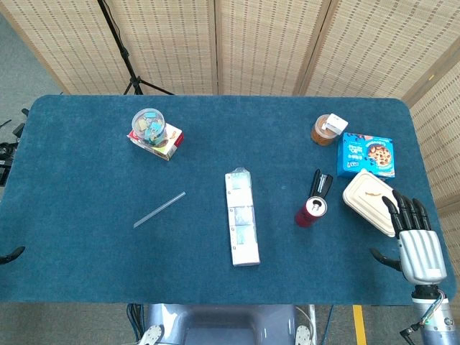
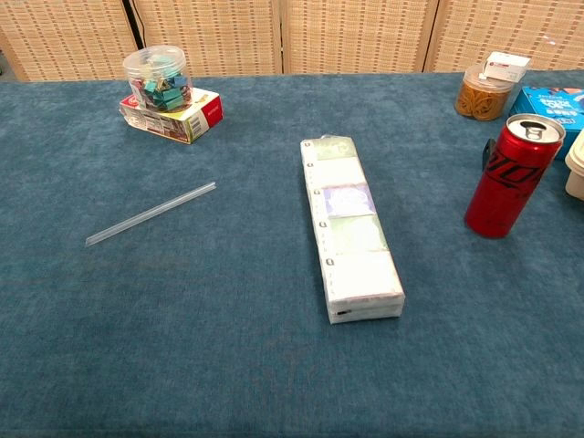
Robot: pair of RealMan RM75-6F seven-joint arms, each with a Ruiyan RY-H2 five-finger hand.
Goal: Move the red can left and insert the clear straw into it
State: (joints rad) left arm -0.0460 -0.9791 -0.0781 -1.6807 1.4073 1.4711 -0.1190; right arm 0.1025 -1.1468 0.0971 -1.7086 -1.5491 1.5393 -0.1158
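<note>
Table (image 1: 86,244): we see a blue cloth surface that carries everything; our right hand hangs over its near right corner.
Strip pack (image 1: 241,217): a long clear-wrapped pack of small packets, lying lengthwise well to the left of our right hand, past the can.
Lunch box (image 1: 368,200): a cream lidded container just beyond the fingertips of our right hand; in the head view the fingertips overlap its near edge, and we cannot tell whether they touch it.
Biscuit box (image 1: 366,155): blue, with biscuits pictured on it, lying flat farther out from our right hand, just past the lunch box.
Red box (image 1: 159,142): a red and white carton far to the left of our right hand, at the back of the table.
Tub (image 1: 149,126): a clear tub of coloured clips standing on the red box.
Right hand (image 1: 415,237): fingers spread and reaching forward, thumb out to the left, nothing in its hold.
Jar (image 1: 325,130): a brown jar with a small white box on its lid, far ahead and to the left of our right hand.
Can (image 1: 311,211): red, upright, its top opened, standing near our right hand on its left side, between the hand and the strip pack.
Black item (image 1: 320,185): a stapler lying just behind the can.
Straw (image 1: 159,210): clear, lying flat at a slant, far to the left of our right hand, beyond the strip pack.
Left hand: we see only a dark tip at the left edge of the head view, so we cannot tell its state.
</note>
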